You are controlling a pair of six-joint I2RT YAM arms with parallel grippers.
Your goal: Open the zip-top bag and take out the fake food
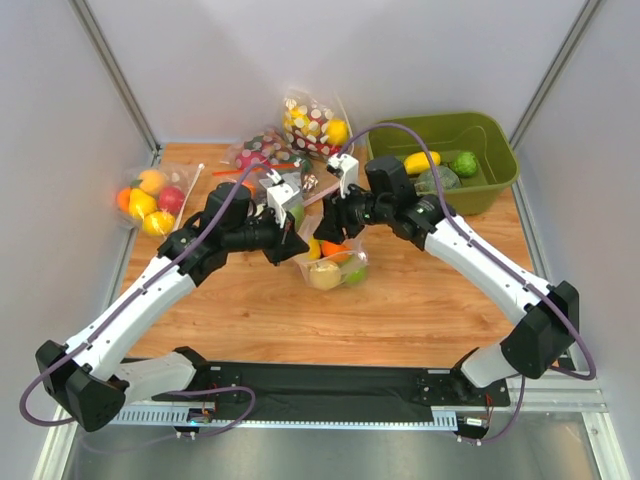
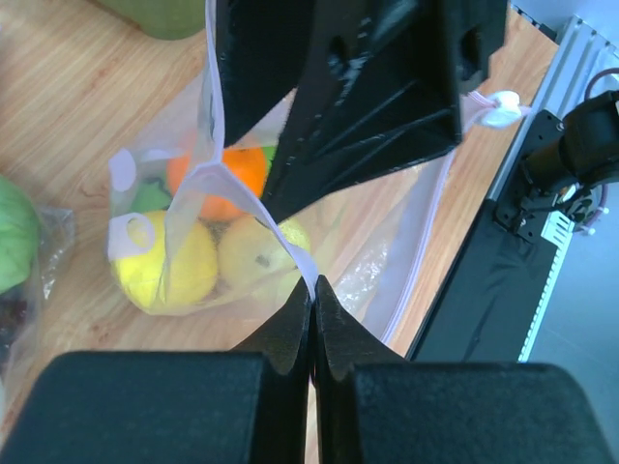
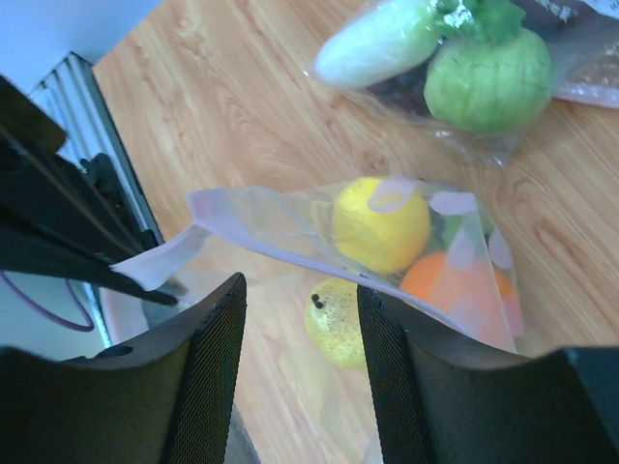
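The clear zip-top bag (image 1: 345, 272) lies mid-table with the fake food (image 1: 325, 275) inside: yellow, orange and green fruits. My left gripper (image 1: 299, 244) is shut on the bag's pale zip strip (image 2: 290, 246), pinched at the jaw tips of the left gripper (image 2: 311, 282), and holds that edge up. My right gripper (image 1: 326, 232) hovers just right of it. In the right wrist view the right gripper (image 3: 302, 319) is open over the bag's mouth, holding nothing. Below it show a pale yellow pear (image 3: 338, 319), a yellow fruit (image 3: 380, 222) and an orange one (image 3: 450, 280).
A green bin (image 1: 487, 198) with fruit stands at the back right. A polka-dotted bag (image 1: 310, 120) and a red-zipped bag (image 1: 255, 155) lie at the back, a fruit-filled bag (image 1: 148, 195) at the far left. Another bag with a white radish (image 3: 377, 43) lies close behind.
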